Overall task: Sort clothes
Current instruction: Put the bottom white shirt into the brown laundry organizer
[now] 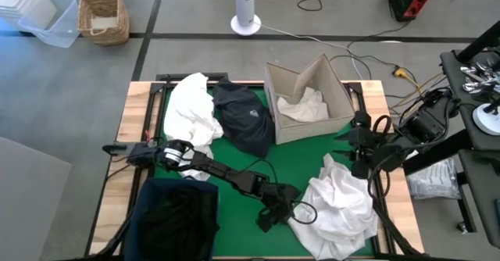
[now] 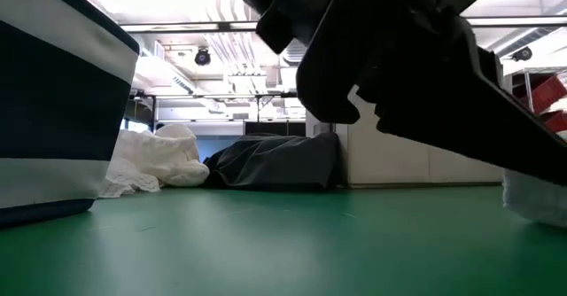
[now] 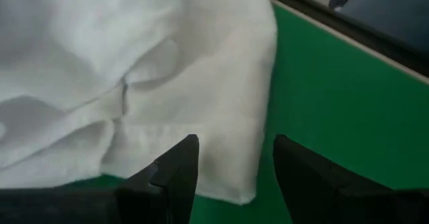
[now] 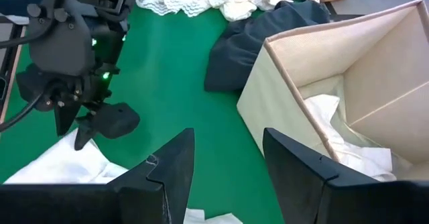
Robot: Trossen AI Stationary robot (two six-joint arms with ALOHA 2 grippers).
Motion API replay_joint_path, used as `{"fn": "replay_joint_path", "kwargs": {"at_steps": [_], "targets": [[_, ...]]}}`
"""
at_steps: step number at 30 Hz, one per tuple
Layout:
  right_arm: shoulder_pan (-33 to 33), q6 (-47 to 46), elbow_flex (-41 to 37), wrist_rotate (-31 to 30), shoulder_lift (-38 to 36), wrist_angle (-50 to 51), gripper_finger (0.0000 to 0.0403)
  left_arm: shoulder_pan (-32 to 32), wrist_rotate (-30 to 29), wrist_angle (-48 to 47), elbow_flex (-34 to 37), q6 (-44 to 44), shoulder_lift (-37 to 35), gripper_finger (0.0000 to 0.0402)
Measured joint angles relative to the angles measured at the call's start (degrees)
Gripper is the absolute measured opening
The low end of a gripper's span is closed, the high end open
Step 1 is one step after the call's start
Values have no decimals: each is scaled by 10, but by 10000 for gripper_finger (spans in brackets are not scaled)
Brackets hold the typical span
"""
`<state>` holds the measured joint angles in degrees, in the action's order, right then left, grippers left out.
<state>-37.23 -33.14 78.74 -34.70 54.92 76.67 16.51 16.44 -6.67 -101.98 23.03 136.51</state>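
Observation:
A crumpled white garment [image 1: 340, 206] lies on the green mat at the near right. My left gripper [image 3: 234, 163] is open, low at that garment's left edge, and a corner of the cloth [image 3: 224, 157] lies between its fingers. Another white garment [image 1: 191, 109] and a navy garment with a small logo [image 1: 244, 116] lie side by side at the far left. A white garment [image 1: 303, 106] lies inside the beige box [image 1: 336, 89]. My right gripper [image 4: 228, 163] hangs open and empty above the table's right side. My left gripper comes at the white garment's corner [image 3: 234, 184] slanting down from the table's left, one finger on either side of it. The cloth lies slack on the mat. Whether a finger touches it I cannot tell.
A navy fabric bin [image 1: 176, 218] stands at the near left corner, close beside my left arm. The open beige box stands at the far right. Bare green mat [image 1: 234, 175] lies between the bin, the garments and the box. Cables run over the right table edge.

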Motion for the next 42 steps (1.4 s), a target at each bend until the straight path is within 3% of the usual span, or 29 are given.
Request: {"fn": "replay_joint_path", "kwargs": {"at_steps": [10, 22, 28, 42], "targets": [[0, 6, 0, 0, 4, -8, 173, -1, 7, 43, 23, -13, 0, 150], [0, 6, 0, 0, 4, -7, 171, -6, 13, 76, 23, -57, 29, 71], [0, 7, 0, 0, 4, -7, 170, -10, 27, 67, 16, -71, 32, 6], [0, 15, 0, 1, 3, -5, 167, -15, 52, -49, 15, -38, -56, 0]]}}
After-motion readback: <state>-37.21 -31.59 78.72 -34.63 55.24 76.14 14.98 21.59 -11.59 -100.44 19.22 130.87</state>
